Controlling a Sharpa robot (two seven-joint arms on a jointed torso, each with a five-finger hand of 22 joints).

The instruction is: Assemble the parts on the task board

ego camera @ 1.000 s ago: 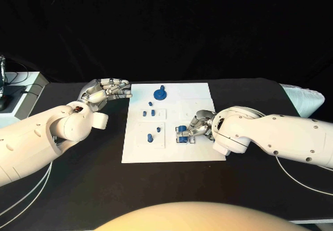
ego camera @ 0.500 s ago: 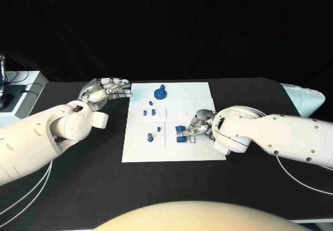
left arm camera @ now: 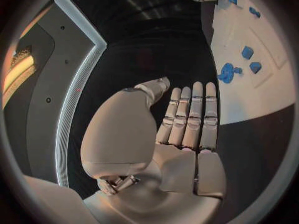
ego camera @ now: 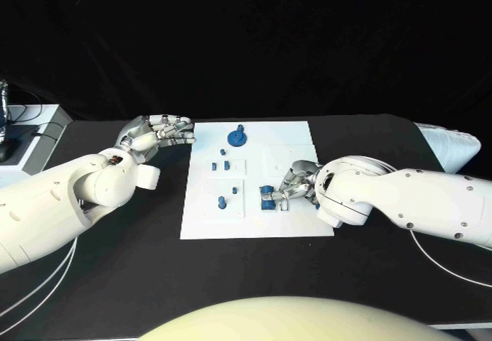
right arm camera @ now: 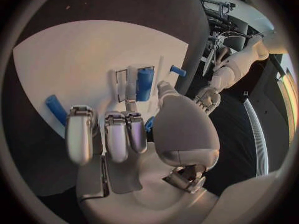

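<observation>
The white task board point(ego camera: 246, 213) is laid at the middle of the black table point(ego camera: 134, 270). The right hand point(ego camera: 290, 186) is held above the board's right half, its fingers curled above a blue part point(ego camera: 269, 190); whether anything is actually gripped cannot be told. A blue round part point(ego camera: 237, 138) stands at the far end, with smaller blue pieces point(ego camera: 220, 167) between. The left hand point(ego camera: 156, 133) is held just left of the board's far corner, fingers straight, close together and empty.

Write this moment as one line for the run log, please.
left hand: open, beside task board, holds nothing | right hand: over board, fingers above blue parts; grip unclear | round blue part: at far end
</observation>
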